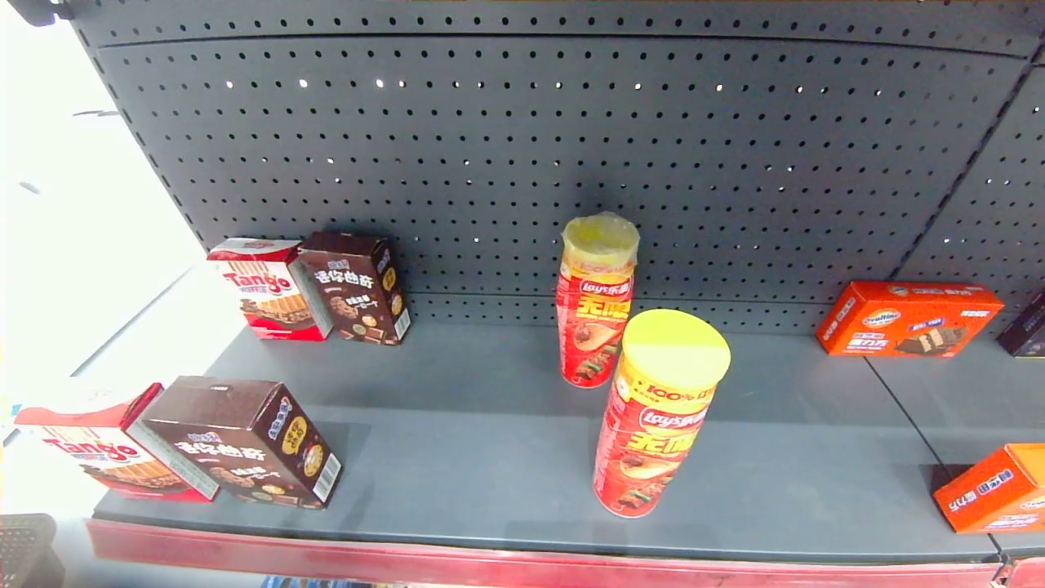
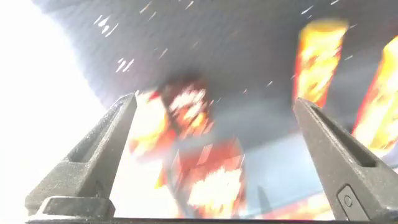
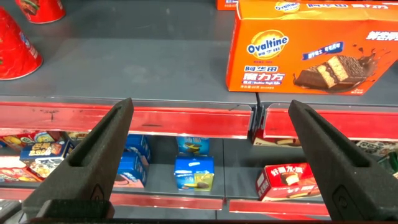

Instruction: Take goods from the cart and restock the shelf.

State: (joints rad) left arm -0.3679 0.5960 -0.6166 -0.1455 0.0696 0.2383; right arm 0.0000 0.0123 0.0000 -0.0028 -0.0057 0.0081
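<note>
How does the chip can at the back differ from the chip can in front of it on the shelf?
The back can stands close to the pegboard; the front can stands nearer the front edge of the shelf. The back can's top looks crinkled, as if film-wrapped; the front can's yellow lid is smooth. Both stand upright, red, with like labels.

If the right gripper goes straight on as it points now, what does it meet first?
Likely the shelf's red front rail, just below the orange box; the open right gripper faces it, but depth is unclear.
</note>
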